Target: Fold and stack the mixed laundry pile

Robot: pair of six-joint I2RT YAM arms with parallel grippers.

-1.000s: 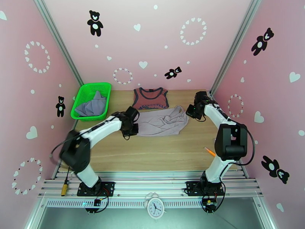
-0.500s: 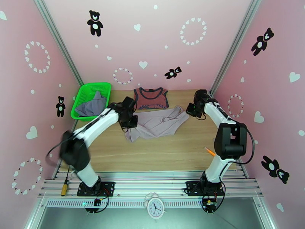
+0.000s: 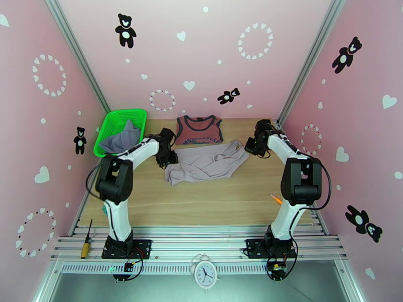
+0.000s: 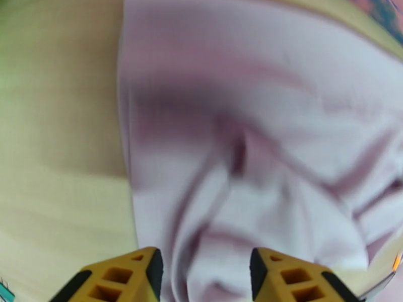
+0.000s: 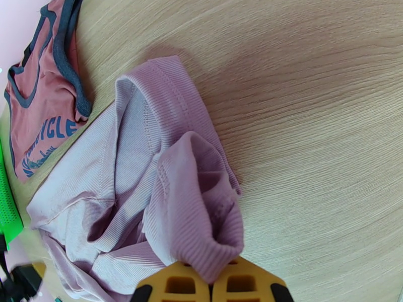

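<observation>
1. left gripper (image 4: 204,270): fingers apart, over the left end of the mauve piece (image 3: 209,162).
2. right gripper (image 5: 210,285): fingers together, pinching a fold at the mauve piece's right end.
3. the mauve piece lies rumpled on the table (image 3: 201,202), just in front of the flat tank top (image 3: 199,131).
4. the grey shirt (image 3: 121,139) sits in the basket (image 3: 104,131), far left.

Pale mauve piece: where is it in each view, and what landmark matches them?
Top external: the pale mauve piece lies crumpled in the middle of the table.
Left wrist: centre and right, bare table at left.
Right wrist: left and centre, one fold pinched in the right gripper.
Shared landmark: the brick-red tank top just beyond it, upper left in the right wrist view, a blurred sliver top right in the left wrist view.
</observation>
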